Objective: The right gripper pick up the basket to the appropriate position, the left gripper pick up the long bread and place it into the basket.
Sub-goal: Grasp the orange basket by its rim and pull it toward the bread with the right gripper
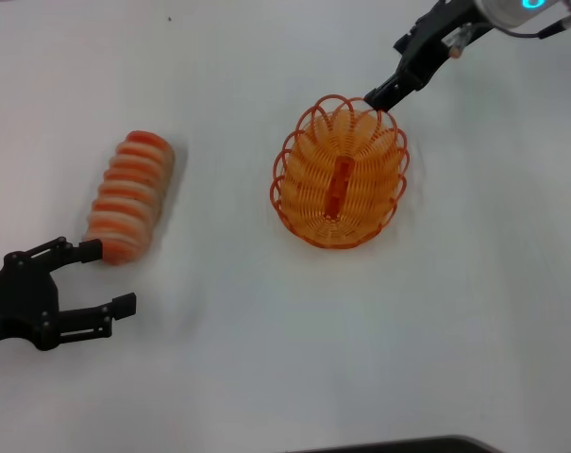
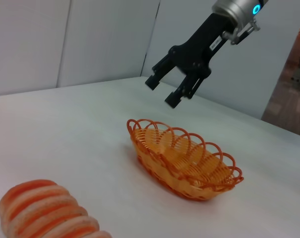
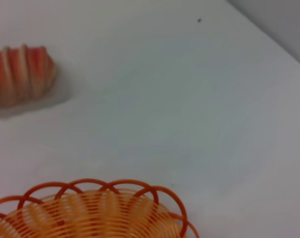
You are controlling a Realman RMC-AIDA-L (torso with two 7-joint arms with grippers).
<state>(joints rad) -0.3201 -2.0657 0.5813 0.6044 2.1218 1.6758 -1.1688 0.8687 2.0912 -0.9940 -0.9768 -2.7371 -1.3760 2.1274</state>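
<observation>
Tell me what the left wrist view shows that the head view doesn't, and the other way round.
Only the left wrist view shows the right gripper from the side, open and hanging above the basket rim with air between them, plus the grey wall panels behind the table. Only the head view shows the left gripper, open, with one fingertip at the near end of the long bread. Both show the empty basket, the bread lying on the white table, and the right gripper.
</observation>
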